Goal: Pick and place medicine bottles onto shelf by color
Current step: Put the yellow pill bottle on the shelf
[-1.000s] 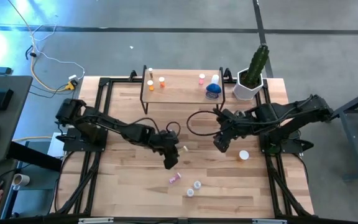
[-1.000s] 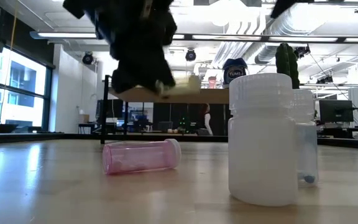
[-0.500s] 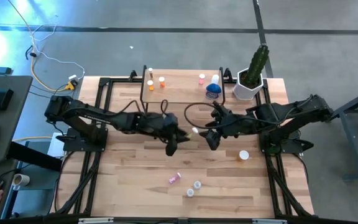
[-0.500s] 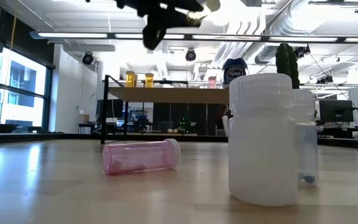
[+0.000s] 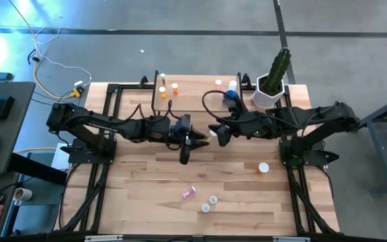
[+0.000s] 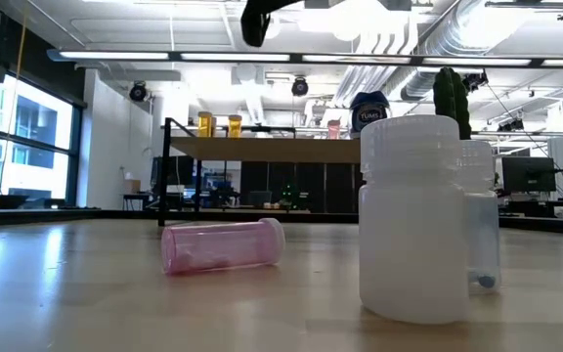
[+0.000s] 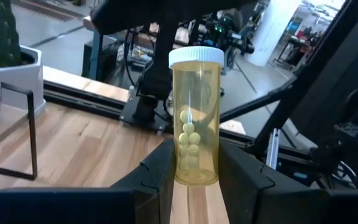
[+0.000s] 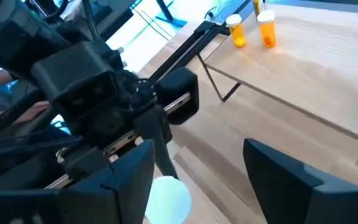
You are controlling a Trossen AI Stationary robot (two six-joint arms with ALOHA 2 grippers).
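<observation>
A yellowish pill bottle [image 7: 196, 118] with a white cap hangs in the air over the middle of the table, with my left gripper [image 5: 199, 137] shut on it. My right gripper [image 5: 218, 134] faces it from the table's right, open. Its fingers stand on either side of the bottle's white cap [image 8: 166, 199]; I cannot tell whether they touch it. The shelf [image 5: 193, 101] stands at the far edge with orange bottles [image 5: 175, 87], a pink one [image 5: 218, 85] and a blue jar [image 5: 230, 98] on it. My left gripper pinches the yellowish bottle's base end [image 7: 194, 171] between its two fingers [image 7: 160, 177]. The fingers come about level from the table's left and lie along the bottle. The bottle sticks out beyond the fingertips, cap end [image 7: 196, 57] toward my right gripper, lifted clear of the table.
A pink bottle [image 5: 189, 193] lies on its side on the near half of the table, with two white bottles [image 5: 209, 204] close by and another bottle [image 5: 264, 168] at the right. A white pot with a cactus [image 5: 271, 86] stands beside the shelf.
My left gripper has risen from just above the table and gone toward the far edge, tipping from pointing down to about level, the yellowish bottle still in its fingers. My right gripper has moved left and toward the far edge, up to the bottle's cap.
</observation>
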